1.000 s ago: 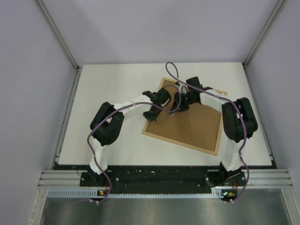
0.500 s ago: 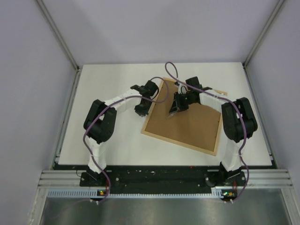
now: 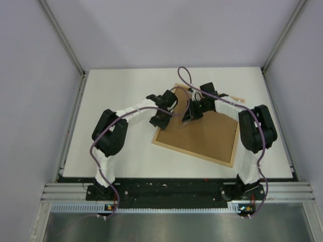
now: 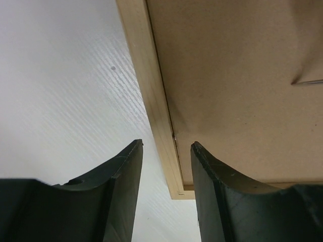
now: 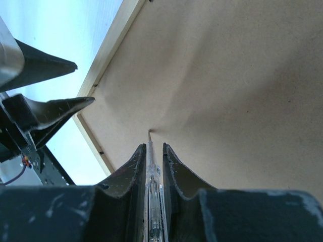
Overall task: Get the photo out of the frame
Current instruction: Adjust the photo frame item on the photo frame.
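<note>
One frame (image 4: 156, 101), face-down: left end effector (image 4: 166, 145), jaws parted, straddles its rail; right end effector (image 5: 153, 146) clamps clear-handled tool (image 5: 152, 181), tip at backing board (image 5: 227, 75). Advised: lever gently, rail steadied.

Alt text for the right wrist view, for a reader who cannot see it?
The right gripper is shut on a thin clear tool whose tip meets the brown backing board. At left, the left gripper, jaws open, hovers by the light-wood frame's edge.
</note>
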